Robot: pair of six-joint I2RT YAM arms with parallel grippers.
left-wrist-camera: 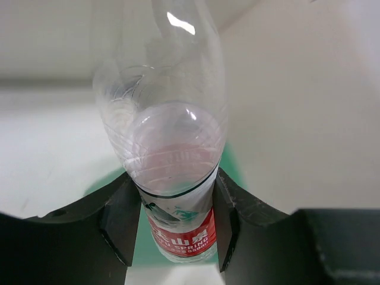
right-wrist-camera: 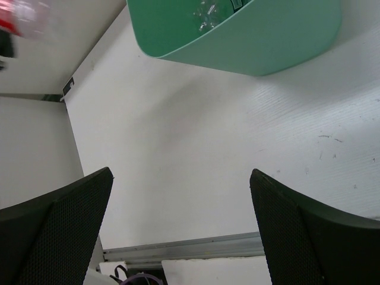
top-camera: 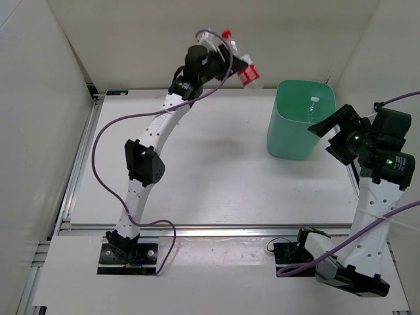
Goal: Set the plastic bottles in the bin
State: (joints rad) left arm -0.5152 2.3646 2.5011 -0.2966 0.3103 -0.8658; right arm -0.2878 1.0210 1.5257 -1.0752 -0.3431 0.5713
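Left arm [top-camera: 154,141] reaches to the upper middle of the overhead view, lifted off the table [top-camera: 210,177]. Left gripper [top-camera: 226,59] is clamped on the red-labelled bottle [top-camera: 241,64]. The bottle is tilted, with its red cap [top-camera: 226,33] toward the top of the frame and its base lower right.

Left wrist view: fingers [left-wrist-camera: 119,219] press on both sides of the bottle, at the red label [left-wrist-camera: 181,237]. The clear upper part fills the centre of the frame. A little green shows behind the bottle, low in the frame.

The bin [top-camera: 289,134] stands upright on the table in the right half of the overhead view, to the right of and below the held bottle. The bottle is near the bin's upper-left rim but not over the opening.

Inside the bin a white cap [top-camera: 315,100] on clear plastic shows against the green floor. Right wrist view, top edge: crumpled clear plastic glints inside the opening. I cannot tell how many bottles lie in there.

Right gripper [top-camera: 325,139] sits at the bin's right side, just beside the wall. Its jaws are spread wide and hold nothing. In the right wrist view both fingers [right-wrist-camera: 59,228] stand far apart, with bare table between them.
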